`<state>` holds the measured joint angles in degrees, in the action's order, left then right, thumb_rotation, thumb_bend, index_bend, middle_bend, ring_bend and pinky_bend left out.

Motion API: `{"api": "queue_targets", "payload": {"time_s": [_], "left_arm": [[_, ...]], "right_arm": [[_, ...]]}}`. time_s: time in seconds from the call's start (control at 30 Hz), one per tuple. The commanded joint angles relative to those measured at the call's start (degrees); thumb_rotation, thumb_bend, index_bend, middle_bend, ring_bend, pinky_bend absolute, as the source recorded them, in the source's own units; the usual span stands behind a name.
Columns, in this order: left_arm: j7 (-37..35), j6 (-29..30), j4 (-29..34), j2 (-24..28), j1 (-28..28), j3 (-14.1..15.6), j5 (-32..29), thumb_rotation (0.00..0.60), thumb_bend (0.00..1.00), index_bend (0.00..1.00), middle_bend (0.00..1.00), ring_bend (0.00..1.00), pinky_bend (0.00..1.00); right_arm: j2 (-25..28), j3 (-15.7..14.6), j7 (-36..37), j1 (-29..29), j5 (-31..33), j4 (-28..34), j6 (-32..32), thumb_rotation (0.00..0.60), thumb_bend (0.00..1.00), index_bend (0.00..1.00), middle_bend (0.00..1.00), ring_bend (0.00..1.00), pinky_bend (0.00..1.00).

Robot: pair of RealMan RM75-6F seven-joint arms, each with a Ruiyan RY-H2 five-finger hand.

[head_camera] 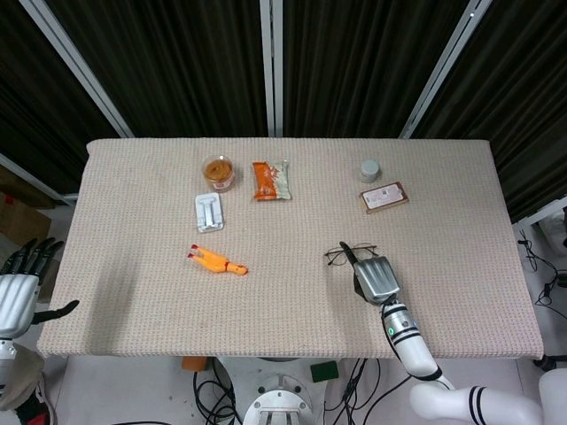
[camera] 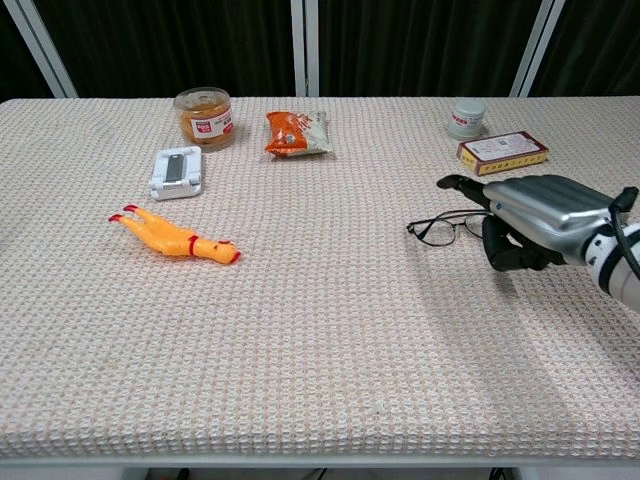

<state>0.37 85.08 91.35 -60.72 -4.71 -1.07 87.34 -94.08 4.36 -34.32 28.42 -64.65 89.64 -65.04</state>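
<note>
A pair of thin dark-framed glasses lies flat on the woven table cover, right of the middle. My right hand is at the glasses' right end. Its thumb stretches out over the frame and its fingers curl down beside the right lens, hiding that end. I cannot see any grip on the frame. My left hand hangs off the table's left edge with its fingers apart, holding nothing. It shows only in the head view.
A yellow rubber chicken lies left of centre. Along the far side stand an orange-filled jar, a white flat pack, an orange snack packet, a small grey pot and a brown box.
</note>
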Motion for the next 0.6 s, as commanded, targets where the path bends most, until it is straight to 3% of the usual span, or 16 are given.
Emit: {"api": "queue_targets", "payload": {"time_s": [0.03, 0.6], "left_arm": [[0.1, 0.0, 0.1, 0.0, 0.0, 0.1, 0.1, 0.505, 0.02, 0.12, 0.08, 0.03, 0.16], [-0.4, -0.2, -0.4, 0.1, 0.1, -0.1, -0.5, 0.5, 0.02, 0.12, 0.08, 0.03, 0.16]], "right_arm": [[0.3, -1.1, 0.3, -1.2, 0.0, 0.3, -1.0, 0.6, 1.0, 0.0, 0.95, 0.91, 0.93], [-1.8, -0.8, -0.6, -0.6, 2.5, -3.8, 1.8, 0.6, 1.0, 0.0, 0.95, 0.91, 0.93]]}}
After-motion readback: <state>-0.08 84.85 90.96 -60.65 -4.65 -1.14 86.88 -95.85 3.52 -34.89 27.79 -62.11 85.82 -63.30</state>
